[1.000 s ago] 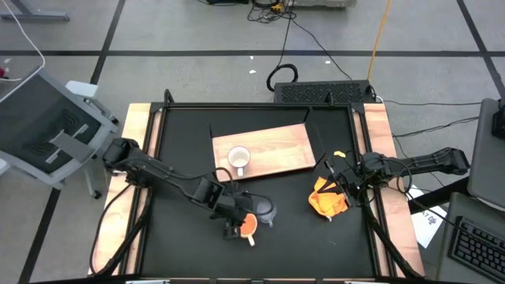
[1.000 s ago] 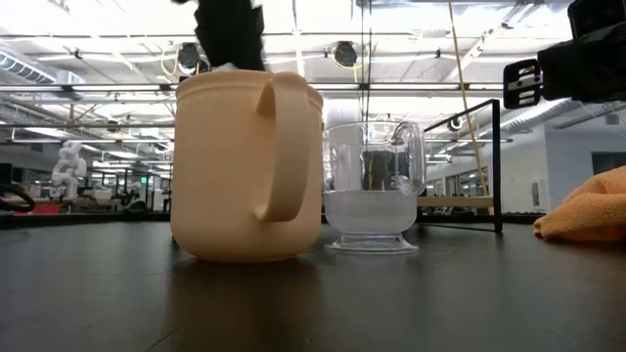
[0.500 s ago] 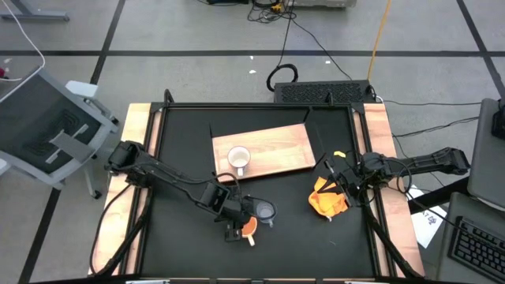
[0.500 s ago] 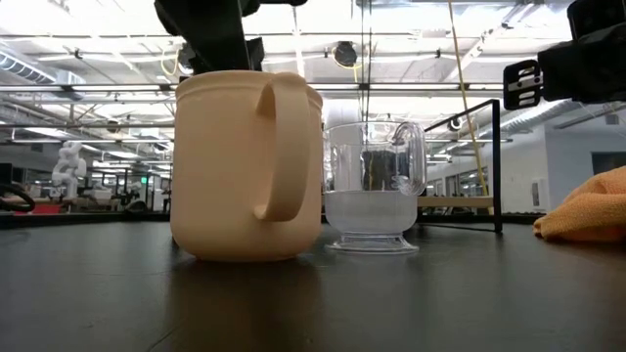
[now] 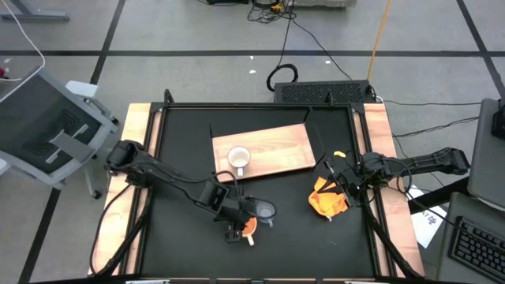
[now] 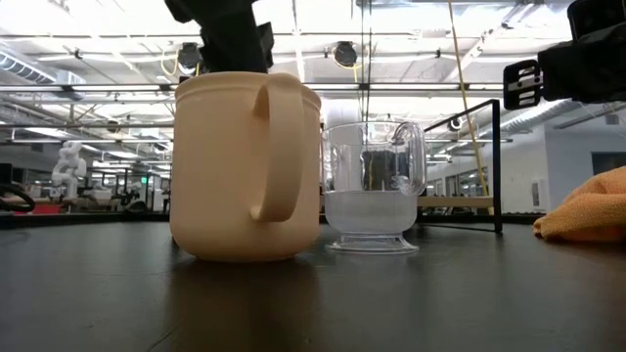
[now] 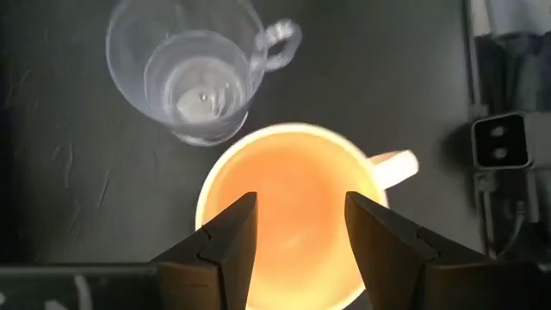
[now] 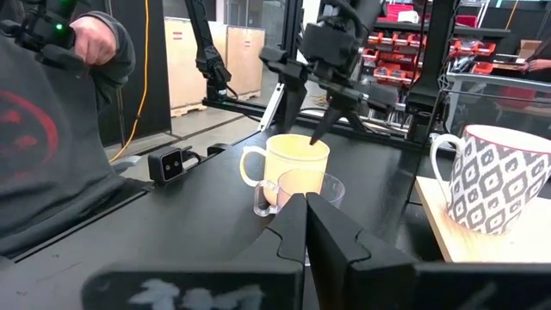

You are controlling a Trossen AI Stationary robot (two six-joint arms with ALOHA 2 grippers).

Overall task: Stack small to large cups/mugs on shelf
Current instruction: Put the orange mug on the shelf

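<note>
The yellow-orange mug stands on its base on the black tabletop near the near edge, and the clear glass cup stands just beside it. My left gripper hangs open right above the mug's mouth, both fingers pointing down over the opening. A white mug with a diamond pattern stands on the light-brown wooden board. My right gripper waits shut above the table's right side, over the orange cloth.
The orange cloth lies crumpled on the right of the tabletop. A black frame stands at the far side. The camera block sits at the near edge next to the mug. A person stands beyond the table's near edge.
My left gripper has shifted a little toward the table's left, still over the yellow-orange mug, staying open. Mugs, cup and right arm have kept still.
</note>
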